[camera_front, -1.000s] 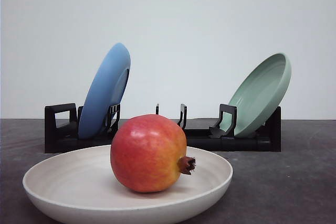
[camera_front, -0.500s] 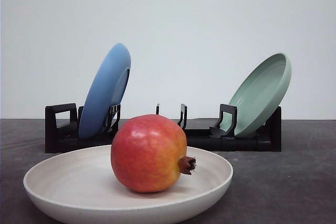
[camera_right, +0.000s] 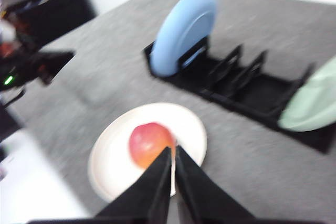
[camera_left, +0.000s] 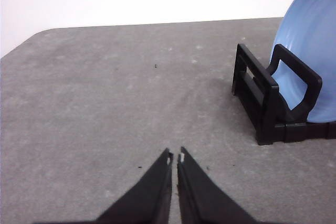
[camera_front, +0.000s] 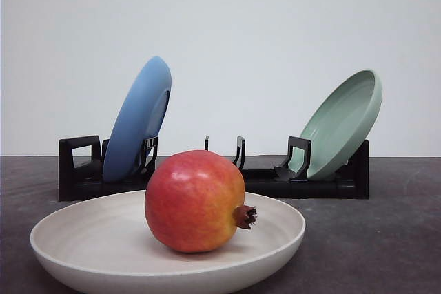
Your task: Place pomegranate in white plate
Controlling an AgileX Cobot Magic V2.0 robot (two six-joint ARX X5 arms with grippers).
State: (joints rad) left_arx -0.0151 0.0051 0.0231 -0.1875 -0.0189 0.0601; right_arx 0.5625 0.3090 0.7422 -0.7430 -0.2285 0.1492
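— Nothing has shifted since a second ago: the pomegranate (camera_front: 196, 201) sits just as it did in the white plate (camera_front: 83, 232), crown nub pointing right, near the desk's front edge.

— So the placing is done?

— I'd say so. The right gripper (camera_right: 174, 157) hangs high above the fruit, fingers pressed together, holding nothing. The left gripper (camera_left: 175, 157) is likewise closed and empty over bare desk (camera_left: 105, 103), beside the black rack (camera_left: 268, 103) with the blue plate (camera_left: 315, 40).

— Next?

— Probably just pulling clear without nudging the plate.

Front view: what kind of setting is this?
Probably a lab test bench, not a kitchen: bare grey table, blank white wall, and a black dish rack staged with a pomegranate.
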